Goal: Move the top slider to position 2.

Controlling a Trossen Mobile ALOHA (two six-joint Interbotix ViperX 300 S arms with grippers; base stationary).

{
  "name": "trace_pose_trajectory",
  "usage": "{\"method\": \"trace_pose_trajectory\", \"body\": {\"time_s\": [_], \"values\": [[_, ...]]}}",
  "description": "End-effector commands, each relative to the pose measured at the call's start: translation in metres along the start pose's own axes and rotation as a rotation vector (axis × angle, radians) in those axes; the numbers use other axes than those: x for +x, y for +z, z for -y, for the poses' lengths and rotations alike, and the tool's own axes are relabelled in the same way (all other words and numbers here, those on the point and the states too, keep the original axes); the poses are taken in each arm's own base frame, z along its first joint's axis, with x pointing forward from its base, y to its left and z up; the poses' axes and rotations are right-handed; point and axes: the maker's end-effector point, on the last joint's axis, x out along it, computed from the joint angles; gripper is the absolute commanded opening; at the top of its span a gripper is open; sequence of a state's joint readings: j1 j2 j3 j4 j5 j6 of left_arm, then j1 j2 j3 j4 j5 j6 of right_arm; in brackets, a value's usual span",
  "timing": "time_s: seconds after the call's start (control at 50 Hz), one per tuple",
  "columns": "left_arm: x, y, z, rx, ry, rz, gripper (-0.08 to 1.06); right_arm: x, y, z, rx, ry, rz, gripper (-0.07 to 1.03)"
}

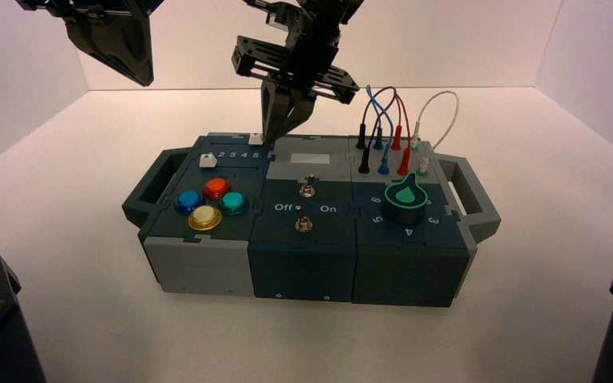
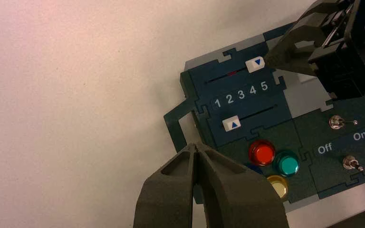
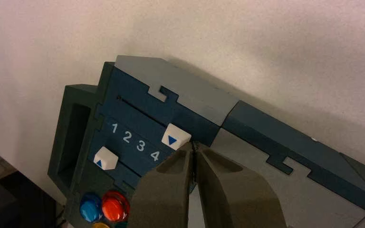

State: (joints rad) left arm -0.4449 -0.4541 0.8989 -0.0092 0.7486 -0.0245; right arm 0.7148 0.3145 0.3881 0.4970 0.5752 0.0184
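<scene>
The right tool [image 1: 281, 134], fingers pressed together, sits just beside the top slider [image 2: 255, 63] (its knob by digit 5, far from position 2 [image 2: 229, 99]), while the left tool [image 1: 132, 68], also closed, hangs above the surface [image 1: 64, 239].

The right gripper [image 2: 285, 52] crowds the top slider [image 2: 255, 64] on one side; its other side lies bare.
</scene>
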Motion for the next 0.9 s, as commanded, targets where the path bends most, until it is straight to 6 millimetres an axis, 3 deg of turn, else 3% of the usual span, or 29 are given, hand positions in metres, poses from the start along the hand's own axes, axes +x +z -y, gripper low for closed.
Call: {"method": "trace_pose_trajectory", "body": {"time_s": [0.02, 0.9], "values": [[-0.002, 0.003, 0.002, 0.007, -0.003, 0.014, -0.03, -0.010, 0.012, -0.014, -0.011, 0.027, 0.039, -0.02], [0.000, 0.002, 0.002, 0.012, -0.003, 0.000, -0.03, 0.009, 0.021, -0.040, -0.032, 0.061, 0.012, -0.02]]}}
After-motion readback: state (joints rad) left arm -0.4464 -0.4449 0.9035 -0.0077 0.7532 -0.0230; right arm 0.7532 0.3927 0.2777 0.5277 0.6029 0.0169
